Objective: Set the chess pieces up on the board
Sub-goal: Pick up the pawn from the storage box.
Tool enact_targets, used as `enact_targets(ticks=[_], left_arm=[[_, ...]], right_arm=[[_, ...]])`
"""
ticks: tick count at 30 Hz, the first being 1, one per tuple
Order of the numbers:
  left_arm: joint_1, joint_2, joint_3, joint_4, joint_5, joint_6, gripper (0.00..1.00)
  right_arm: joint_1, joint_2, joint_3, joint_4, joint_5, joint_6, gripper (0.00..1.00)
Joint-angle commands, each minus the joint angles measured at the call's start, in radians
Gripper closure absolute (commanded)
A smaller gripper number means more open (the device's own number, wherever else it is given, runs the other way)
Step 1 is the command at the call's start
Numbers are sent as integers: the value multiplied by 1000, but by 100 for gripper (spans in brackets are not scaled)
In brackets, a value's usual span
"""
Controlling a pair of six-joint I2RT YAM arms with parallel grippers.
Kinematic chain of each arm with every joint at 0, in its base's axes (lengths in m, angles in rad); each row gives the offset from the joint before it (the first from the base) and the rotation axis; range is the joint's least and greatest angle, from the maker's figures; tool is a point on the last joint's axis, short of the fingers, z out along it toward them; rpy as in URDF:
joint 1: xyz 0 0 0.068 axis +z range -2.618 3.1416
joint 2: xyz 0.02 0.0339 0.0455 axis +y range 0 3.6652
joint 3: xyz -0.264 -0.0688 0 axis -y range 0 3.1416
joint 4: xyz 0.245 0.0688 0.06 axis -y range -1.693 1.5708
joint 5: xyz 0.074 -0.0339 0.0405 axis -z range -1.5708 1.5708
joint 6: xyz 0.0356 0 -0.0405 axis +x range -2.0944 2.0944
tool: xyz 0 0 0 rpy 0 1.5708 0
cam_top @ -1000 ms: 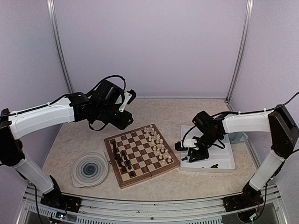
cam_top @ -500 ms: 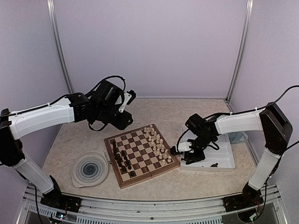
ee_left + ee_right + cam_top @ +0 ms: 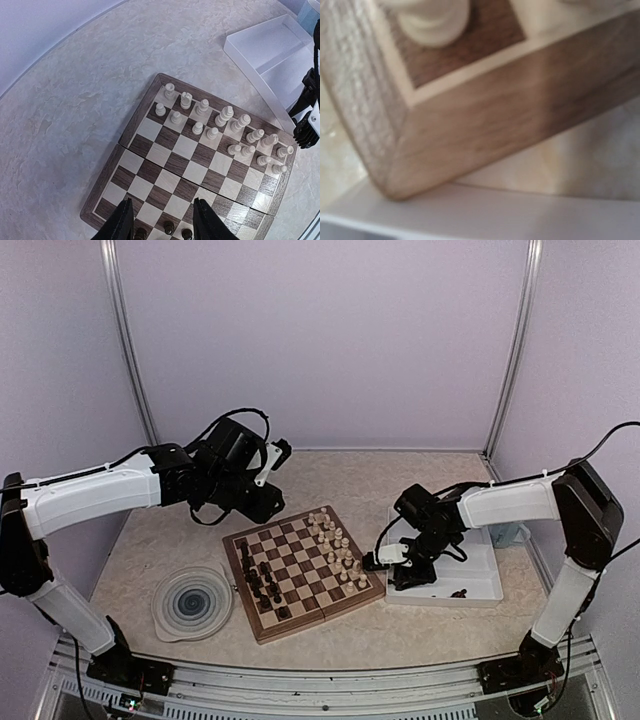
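Right now my left end effector (image 3: 164,224) hovers above the far left part of the chessboard (image 3: 297,558). Its two fingers (image 3: 121,223) stand apart with nothing between them. Through the gap I see only checkered squares and the tops of a few dark pieces (image 3: 262,580). Those dark pieces stand crowded along the board's left side. The cream pieces (image 3: 226,114) stand in two rough rows along its right side, and the middle squares are bare.

My right end effector (image 3: 403,578) sits low at the board's near right corner, inside the left end of the white tray (image 3: 480,565). Its wrist camera is pressed so close that it shows only a blurred wooden corner of the board, one cream piece on a dark square and the tray's white rim below. The fingers are not in that view, and from above they are too small to read. This end effector is partly open and closing, but I cannot tell whether it is carrying anything.

One small dark piece (image 3: 460,592) lies near the tray's front edge. A round blue-swirl plate (image 3: 192,602) rests on the worktop (image 3: 330,485) just left of the board.
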Motion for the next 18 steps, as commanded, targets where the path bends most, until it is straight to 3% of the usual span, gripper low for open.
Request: enact_targets(ticks=[1, 10, 18], left_arm=[[1, 16, -8, 23, 18, -12, 59], [-14, 27, -29, 96, 68, -43, 59], [-37, 22, -116, 477, 267, -264, 58]], right_arm=[[4, 36, 6, 39, 33, 43, 77], [4, -72, 4, -40, -9, 70, 91], [-12, -254, 84, -94, -144, 90, 93]])
